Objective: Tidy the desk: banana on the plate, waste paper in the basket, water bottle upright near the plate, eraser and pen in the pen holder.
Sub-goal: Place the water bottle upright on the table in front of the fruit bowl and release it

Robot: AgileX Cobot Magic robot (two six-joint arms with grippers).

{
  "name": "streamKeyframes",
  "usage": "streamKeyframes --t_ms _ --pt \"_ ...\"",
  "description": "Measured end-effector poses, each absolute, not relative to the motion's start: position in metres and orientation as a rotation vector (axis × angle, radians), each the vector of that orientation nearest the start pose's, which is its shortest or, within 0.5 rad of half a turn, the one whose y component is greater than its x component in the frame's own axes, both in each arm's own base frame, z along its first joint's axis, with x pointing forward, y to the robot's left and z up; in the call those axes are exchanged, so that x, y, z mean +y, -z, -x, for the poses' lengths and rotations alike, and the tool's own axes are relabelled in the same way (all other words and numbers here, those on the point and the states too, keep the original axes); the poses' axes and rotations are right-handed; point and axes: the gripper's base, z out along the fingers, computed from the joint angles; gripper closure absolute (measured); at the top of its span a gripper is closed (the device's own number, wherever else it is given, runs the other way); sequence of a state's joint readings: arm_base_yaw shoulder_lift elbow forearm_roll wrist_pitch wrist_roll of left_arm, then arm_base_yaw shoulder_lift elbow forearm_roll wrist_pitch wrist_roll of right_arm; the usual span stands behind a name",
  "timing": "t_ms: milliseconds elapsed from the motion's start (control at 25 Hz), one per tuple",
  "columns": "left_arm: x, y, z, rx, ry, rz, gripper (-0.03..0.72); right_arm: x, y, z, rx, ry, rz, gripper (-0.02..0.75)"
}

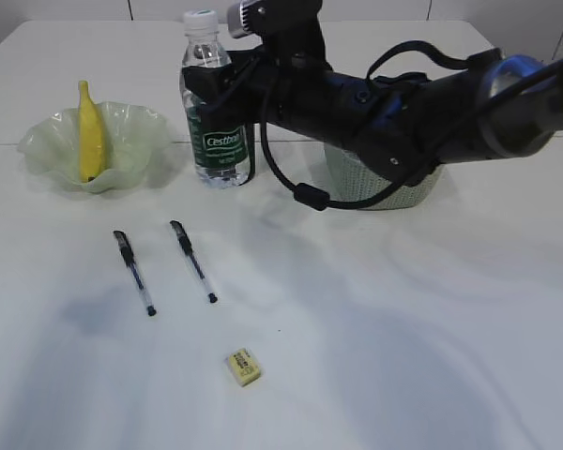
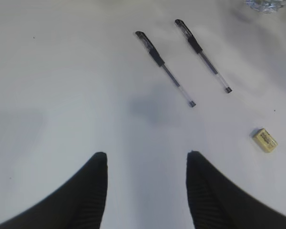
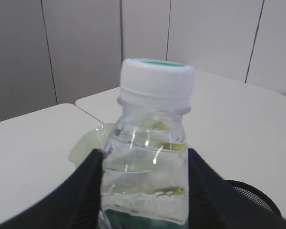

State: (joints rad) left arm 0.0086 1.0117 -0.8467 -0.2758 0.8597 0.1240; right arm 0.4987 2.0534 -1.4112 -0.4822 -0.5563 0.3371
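Note:
The water bottle (image 1: 223, 145) is held upright in the air just right of the pale green plate (image 1: 136, 127), which holds the banana (image 1: 89, 131). My right gripper (image 1: 211, 80) reaches across from the right and is shut on the bottle's upper body. In the right wrist view both fingers (image 3: 86, 181) press the sides of the water bottle (image 3: 155, 81). Two pens (image 1: 134, 272) (image 1: 192, 260) and the yellow eraser (image 1: 243, 367) lie on the table. My left gripper (image 2: 147, 155) hangs open over bare table, short of the pens (image 2: 164, 67) and the eraser (image 2: 265, 140). The waste paper is out of view.
A pale woven basket (image 1: 385, 187) sits behind my right arm. A black mesh rim (image 3: 257, 193), apparently the pen holder, shows beyond the bottle in the right wrist view. The plate (image 3: 88, 140) shows behind the bottle. White table surface surrounds the pens and eraser.

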Motion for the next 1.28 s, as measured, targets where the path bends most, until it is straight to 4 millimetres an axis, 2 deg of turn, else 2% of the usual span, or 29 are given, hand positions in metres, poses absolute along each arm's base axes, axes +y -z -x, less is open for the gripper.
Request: streamKeyframes --t_ms 360,560,800,1120,1280 --pt "-0.017 -0.315 -0.19 2.472 0.277 -0.002 0.307 0.272 -0.224 -0.44 1.478 -0.577 0.614 0.402" --pt "-0.017 -0.315 -0.19 2.47 0.277 -0.002 0.307 0.287 -0.219 -0.451 1.456 -0.596 0.61 0.402" --pt "-0.017 -0.315 -0.19 2.47 0.277 -0.002 0.307 0.304 -0.214 -0.454 1.449 -0.61 0.628 0.402" --pt "-0.017 -0.315 -0.19 2.47 0.277 -0.002 0.307 0.315 -0.204 -0.463 1.449 -0.615 0.626 0.402" --pt "-0.017 -0.315 -0.19 2.47 0.277 -0.002 0.307 0.326 -0.199 -0.461 1.459 -0.62 0.639 0.402"
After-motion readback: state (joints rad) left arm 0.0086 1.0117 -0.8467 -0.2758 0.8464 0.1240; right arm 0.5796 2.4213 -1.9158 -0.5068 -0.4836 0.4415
